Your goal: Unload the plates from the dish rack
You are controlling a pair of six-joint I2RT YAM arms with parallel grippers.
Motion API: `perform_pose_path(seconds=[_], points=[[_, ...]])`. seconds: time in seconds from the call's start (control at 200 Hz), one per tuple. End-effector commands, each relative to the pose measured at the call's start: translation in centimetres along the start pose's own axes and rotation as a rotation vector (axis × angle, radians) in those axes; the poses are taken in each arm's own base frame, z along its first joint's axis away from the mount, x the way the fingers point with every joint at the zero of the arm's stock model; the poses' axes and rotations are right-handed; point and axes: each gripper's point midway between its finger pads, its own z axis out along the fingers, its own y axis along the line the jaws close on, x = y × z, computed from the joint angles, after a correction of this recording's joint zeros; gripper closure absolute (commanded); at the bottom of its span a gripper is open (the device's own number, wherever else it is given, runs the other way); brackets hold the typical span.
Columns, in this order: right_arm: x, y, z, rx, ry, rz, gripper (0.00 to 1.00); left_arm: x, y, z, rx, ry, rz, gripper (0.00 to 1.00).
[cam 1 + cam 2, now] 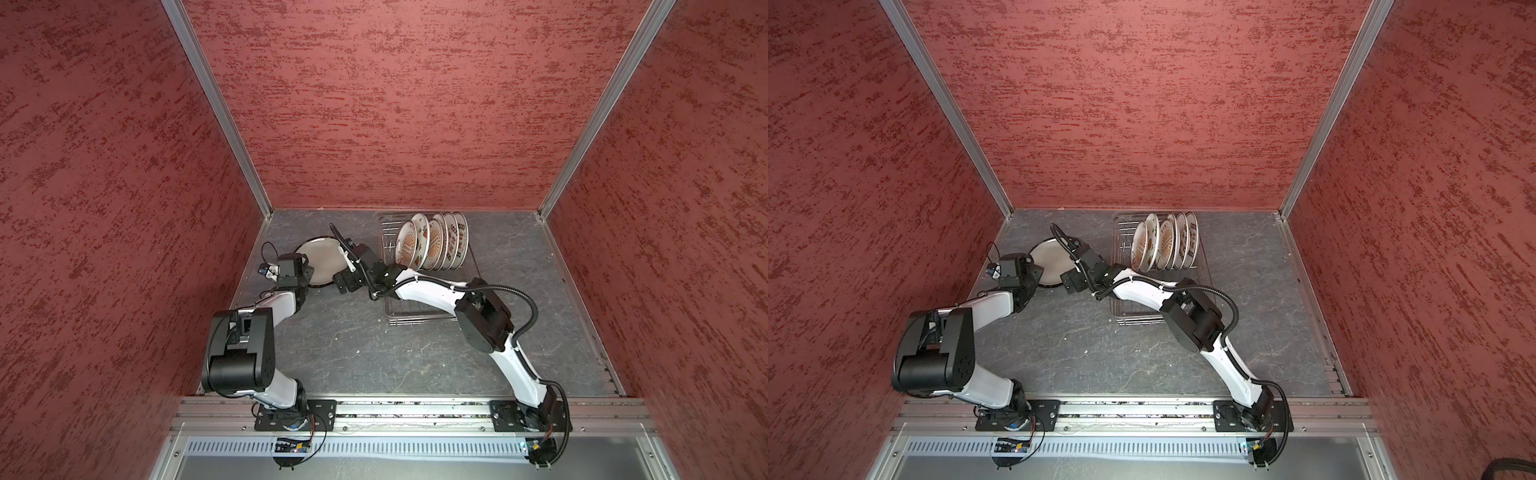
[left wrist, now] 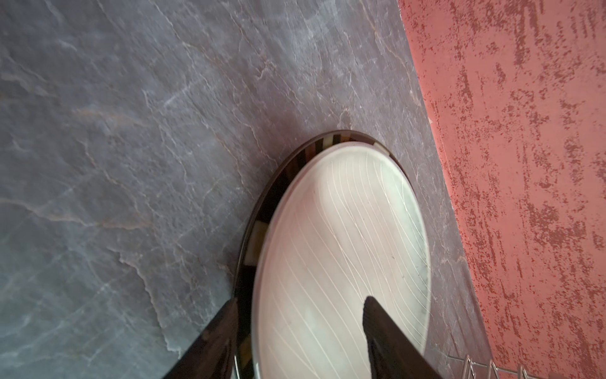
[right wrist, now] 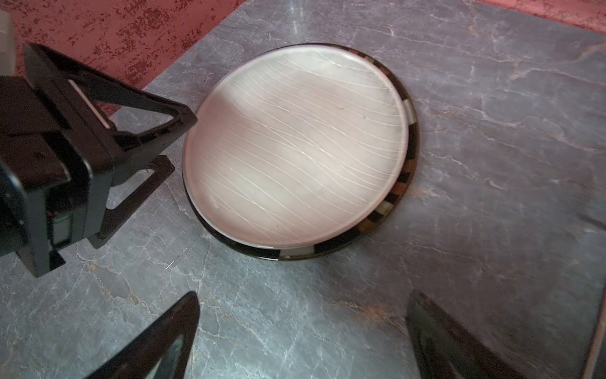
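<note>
Left gripper point(image 3: 183, 142), jaws apart, straddles the rim of a plain plate point(image 3: 295, 147) lying face up on a dark-rimmed plate point(image 3: 411, 154) on the table point(image 1: 374, 353); right gripper point(image 3: 301, 344) gapes nearby; six plates point(image 1: 432, 245) stand edgewise in the rack point(image 1: 419, 316).

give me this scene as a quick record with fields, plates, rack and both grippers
dish rack: wire tray on the table, right of centre, reaching to the back
racked plates: six, standing on edge in a row
plates off the rack: two, stacked flat to the rack's left
top of stack: white lined plate
bottom of stack: dark-rimmed plate
left gripper: open, fingers either side of the stack's rim
right gripper: open wide, empty, over bare table beside the stack
</note>
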Motion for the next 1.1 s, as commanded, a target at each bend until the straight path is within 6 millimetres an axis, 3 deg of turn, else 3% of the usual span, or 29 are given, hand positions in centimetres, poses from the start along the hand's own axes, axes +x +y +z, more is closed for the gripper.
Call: perform_pose_path(seconds=[0.0, 0.195, 0.391, 0.631, 0.696, 0.882, 0.987, 1.097], points=[[-2.4, 0.5, -1.5, -0.022, -0.061, -0.017, 0.01, -1.1, -1.1, -0.7, 0.02, -0.047, 0.018, 0.38], [-3.8, 0.8, -2.7, -0.028, -0.092, -0.028, 0.01, -1.8, -1.4, -1.6, 0.028, -0.064, 0.019, 0.36], [-5.8, 2.3, -5.2, -0.086, -0.126, -0.045, 0.01, -2.9, -2.4, -5.1, 0.075, -0.116, 0.03, 0.3], [-7.2, 3.7, -8.7, -0.088, -0.192, -0.062, 0.01, -3.1, -3.6, -10.2, 0.19, -0.138, 0.05, 0.1], [-7.3, 3.9, -9.9, -0.082, -0.215, -0.062, 0.01, -2.8, -4.3, -11.8, 0.235, -0.138, 0.066, 0.0], [-7.4, 2.4, -13.9, -0.013, -0.266, -0.02, 0.01, -1.1, -7.0, -15.5, 0.442, -0.105, 0.11, 0.01], [-6.2, 1.9, -15.7, 0.0, -0.208, 0.002, 0.01, 0.1, -8.3, -17.0, 0.53, -0.068, 0.137, 0.01], [-5.6, 0.9, -18.8, 0.027, -0.229, 0.031, 0.01, 1.4, -10.4, -19.0, 0.675, -0.064, 0.218, 0.01]])
